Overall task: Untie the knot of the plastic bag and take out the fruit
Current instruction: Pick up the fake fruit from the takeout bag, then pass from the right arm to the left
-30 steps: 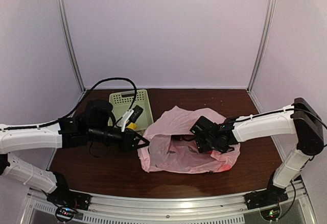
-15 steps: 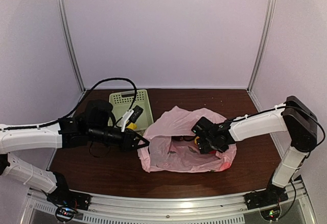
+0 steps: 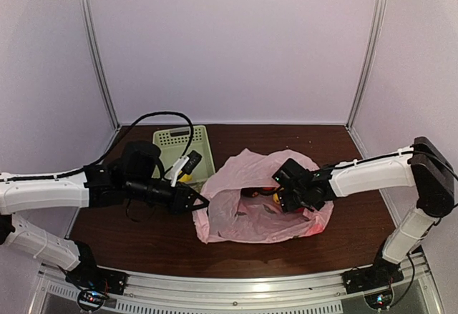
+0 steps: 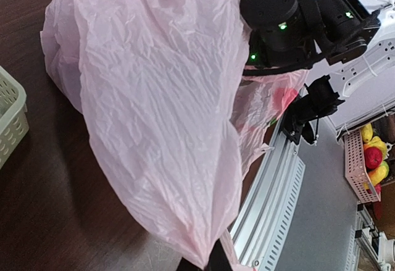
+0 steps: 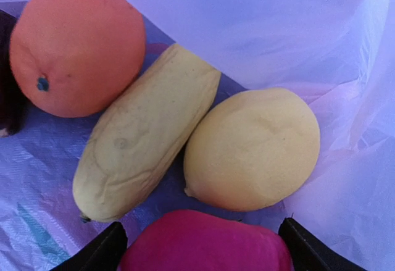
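Inside plastic bag (image 3: 240,227) | right end effector (image 5: 200,254) | astride red fruit (image 5: 203,237)

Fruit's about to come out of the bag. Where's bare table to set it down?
There is bare table behind the plastic bag, between the basket and the right wall, and a strip between the bag and the near rail. The middle is crowded: the left gripper pinches the bag's edge and the right gripper reaches inside among the fruit.
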You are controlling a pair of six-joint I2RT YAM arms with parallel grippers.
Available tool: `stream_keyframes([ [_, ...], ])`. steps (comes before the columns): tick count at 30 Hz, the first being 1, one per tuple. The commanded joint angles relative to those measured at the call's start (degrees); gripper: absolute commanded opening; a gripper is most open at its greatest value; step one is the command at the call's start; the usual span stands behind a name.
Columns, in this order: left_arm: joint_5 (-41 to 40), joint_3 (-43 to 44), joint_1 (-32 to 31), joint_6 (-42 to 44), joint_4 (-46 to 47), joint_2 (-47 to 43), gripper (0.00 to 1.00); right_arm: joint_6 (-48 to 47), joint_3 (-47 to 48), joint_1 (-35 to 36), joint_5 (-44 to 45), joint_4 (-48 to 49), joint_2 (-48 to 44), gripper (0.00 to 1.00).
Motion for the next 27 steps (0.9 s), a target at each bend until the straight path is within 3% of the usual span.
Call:
stream_keyframes([
  [1,-0.96,2.28,-0.19,0.27,0.96,0.93,0.0,-4.63,-0.9,1.83,-3.61,2.33,-6.13,0.83],
  [11,-1.68,2.62,-0.21,-0.87,2.7,2.81,0.0,-12.97,-0.17,14.1,-14.03,8.16,-11.89,0.82],
  [26,-5.95,2.12,-0.24,-3.25,3.31,2.38,0.0,-11.46,5.11,26.27,-22.79,12.93,-14.07,0.81],
  [27,-6.51,2.1,-0.27,-3.26,3.31,2.26,0.04,-11.05,5.04,26.58,-22.84,13.35,-15.47,0.81],
])
